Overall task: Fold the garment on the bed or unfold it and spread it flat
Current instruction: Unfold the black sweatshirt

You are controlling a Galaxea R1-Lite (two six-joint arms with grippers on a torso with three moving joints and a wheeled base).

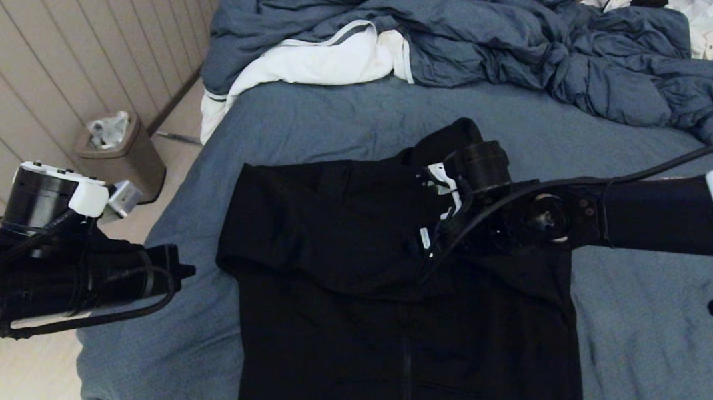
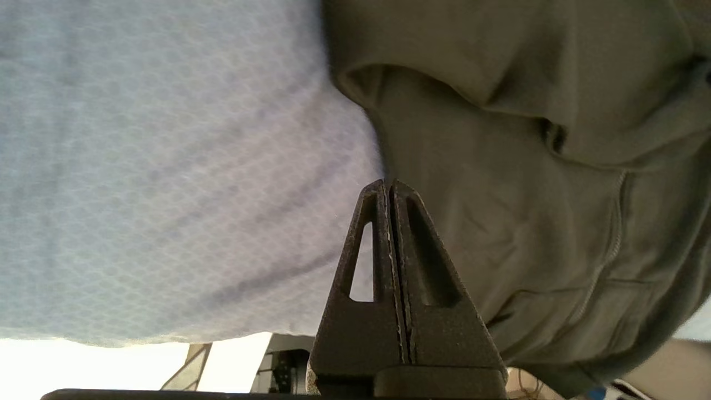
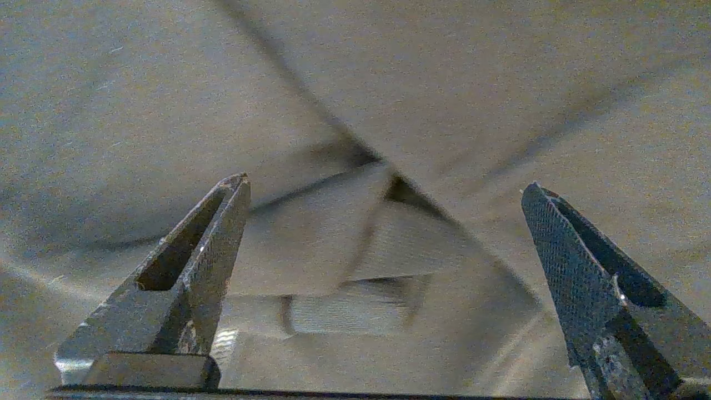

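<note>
Nearest the robot, over the bed's (image 1: 353, 112) left part, the left gripper (image 2: 389, 186) hangs with fingers pressed together, empty. Farther in, the right gripper (image 3: 383, 189) hovers spread wide over the garment's (image 1: 334, 278) chest, gripping nothing. Closing here could pinch several layers and bunch the cloth. Laid mid-bed, the black hoodie has sleeves folded across, hood toward the duvet (image 1: 548, 47).

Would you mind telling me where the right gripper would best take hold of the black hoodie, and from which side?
Probably at the hood end of the hoodie, coming straight down from above. The garment lies flat on the bed, and the layered folds there give fabric to pinch. The right gripper is open just above such folds. The left gripper is shut beside the hoodie.
</note>
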